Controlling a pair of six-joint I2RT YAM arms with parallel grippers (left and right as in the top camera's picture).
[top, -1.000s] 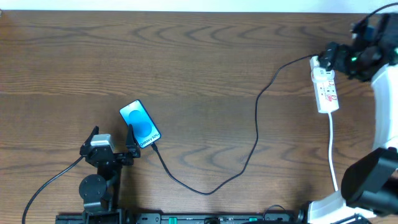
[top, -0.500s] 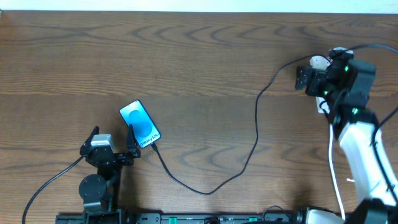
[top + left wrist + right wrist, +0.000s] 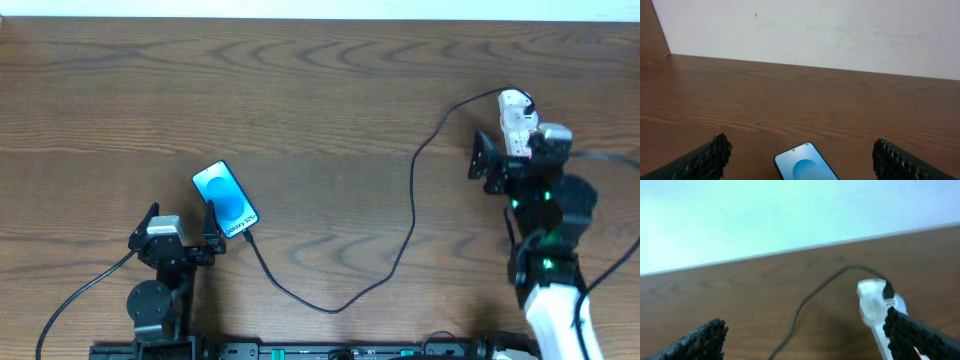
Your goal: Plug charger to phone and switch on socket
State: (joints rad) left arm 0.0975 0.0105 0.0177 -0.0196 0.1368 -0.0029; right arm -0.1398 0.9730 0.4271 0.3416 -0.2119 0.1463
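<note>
Only one line of print can be read. It is small dark lettering on the blue screen of the phone [image 3: 225, 198], which lies on the counter [image 3: 320, 90] at the near left. From overhead it runs along the screen's near end and reads "Galaxy S25", with a last character too small to be sure of. The left wrist view shows only the phone's far end, with no letters. Any markings on the white power strip [image 3: 514, 115] at the far right are too blurred to read.
</note>
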